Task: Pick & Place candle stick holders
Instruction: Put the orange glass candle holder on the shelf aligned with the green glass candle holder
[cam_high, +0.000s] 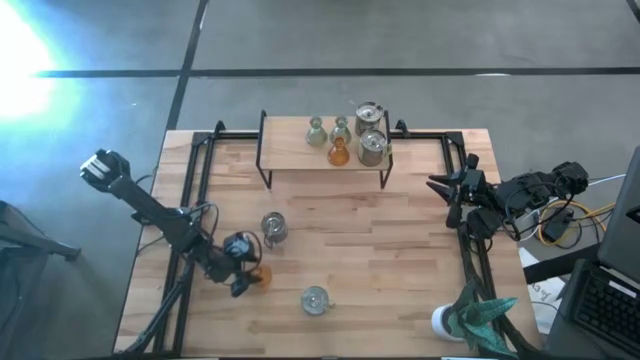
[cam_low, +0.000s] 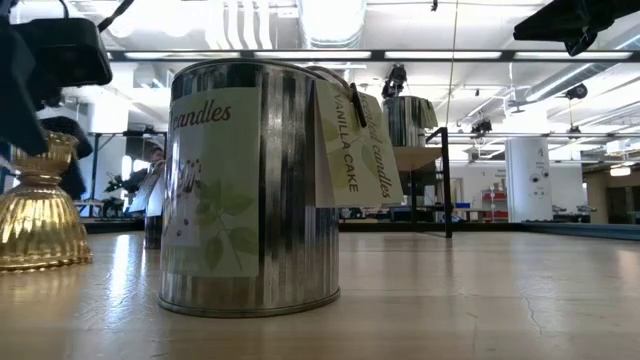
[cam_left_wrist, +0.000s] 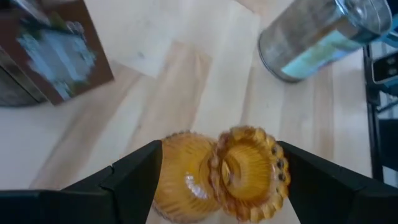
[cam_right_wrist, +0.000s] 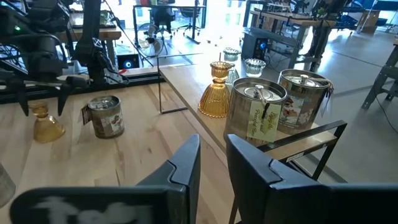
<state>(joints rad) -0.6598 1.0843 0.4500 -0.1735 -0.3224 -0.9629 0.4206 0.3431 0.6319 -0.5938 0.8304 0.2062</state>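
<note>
The amber holder (cam_left_wrist: 221, 174) stood near the table's front left edge, between my left gripper's (cam_high: 243, 268) spread fingers, not yet clamped. Closing squarely on its ribbed waist seemed wisest, since glass slips. That arm reached in low from the left corner; my right gripper (cam_high: 447, 188), slightly open and empty, waited beside the shelf (cam_high: 300, 150).

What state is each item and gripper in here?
Table amber holder: upright, at left gripper.
Left gripper: low, around it.
Right gripper: jaws slightly open, empty, at table's right edge.
Front tin: upright.
Middle tin: upright.
Shelf: shelf tins, green holders, shelf amber holder, all upright.
</note>
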